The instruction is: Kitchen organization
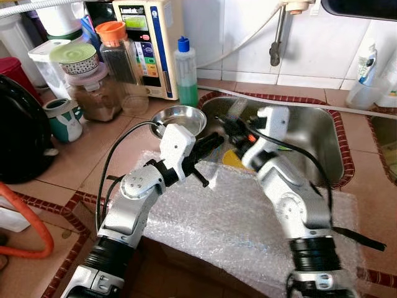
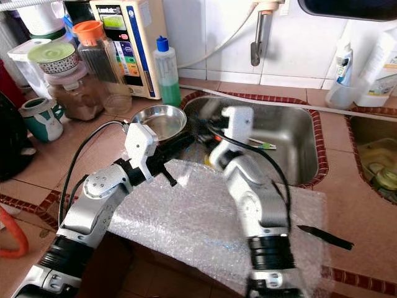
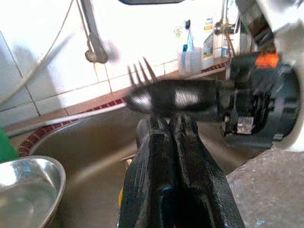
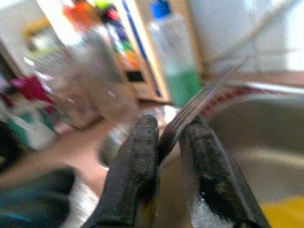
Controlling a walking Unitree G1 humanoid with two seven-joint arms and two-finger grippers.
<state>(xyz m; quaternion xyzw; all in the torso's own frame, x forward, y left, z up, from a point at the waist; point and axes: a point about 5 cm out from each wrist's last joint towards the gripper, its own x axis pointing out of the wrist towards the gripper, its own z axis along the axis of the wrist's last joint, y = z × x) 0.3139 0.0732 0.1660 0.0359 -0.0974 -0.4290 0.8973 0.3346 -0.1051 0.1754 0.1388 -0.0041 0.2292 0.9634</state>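
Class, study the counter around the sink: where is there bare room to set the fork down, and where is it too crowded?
Free: the bubble wrap sheet between the two arms, and bare tiles between the steel bowl and green mug. Crowded: the back left corner, packed with jars and the green bottle. The right gripper holds the fork over the sink.

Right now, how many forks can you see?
1. The fork is held in the right hand over the sink, near the steel bowl. More cutlery may lie hidden in the sink behind the arms.
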